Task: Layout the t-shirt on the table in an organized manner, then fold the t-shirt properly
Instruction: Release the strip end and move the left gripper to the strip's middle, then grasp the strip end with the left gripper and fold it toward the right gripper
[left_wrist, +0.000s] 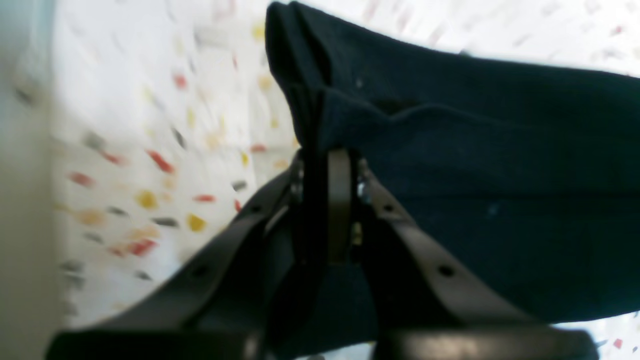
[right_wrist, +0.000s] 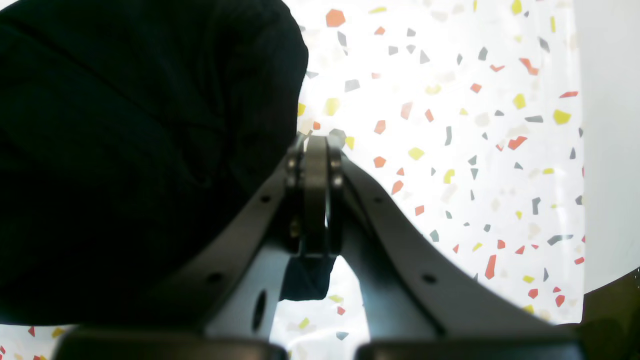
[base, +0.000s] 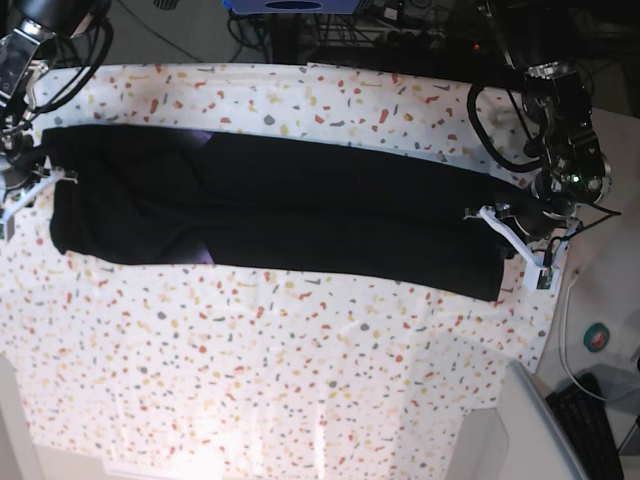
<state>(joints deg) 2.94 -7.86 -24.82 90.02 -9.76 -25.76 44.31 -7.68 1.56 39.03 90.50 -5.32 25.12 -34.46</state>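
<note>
Shirt (base: 280, 215) lies across the far half of the table (base: 300, 380) as a long black band, already folded lengthwise, stretched between the two arms. A sliver of purple print shows near one end in the base view.

Left gripper (left_wrist: 327, 165): jaws pinched together on a bunched fold at the shirt's end, cloth gathered into pleats right at the tips. Wrist view blurred, so the depth of the bite is hard to judge.

Right gripper (right_wrist: 315, 150): jaws together at the shirt's other end. A scrap of black cloth hangs below the jaws in the wrist view, so it reads as clamped on the edge.

Handling, as judged: soft, light knit. No stiffness; it will sag and crease wherever unsupported, and layers may slide apart if lifted by one ply only. Not fragile. Light tension between the two ends should keep the band flat.

Best hold: the end edges, through all layers at once, near the corners rather than mid-edge. A thin bite risks slipping out when pulled.
</note>
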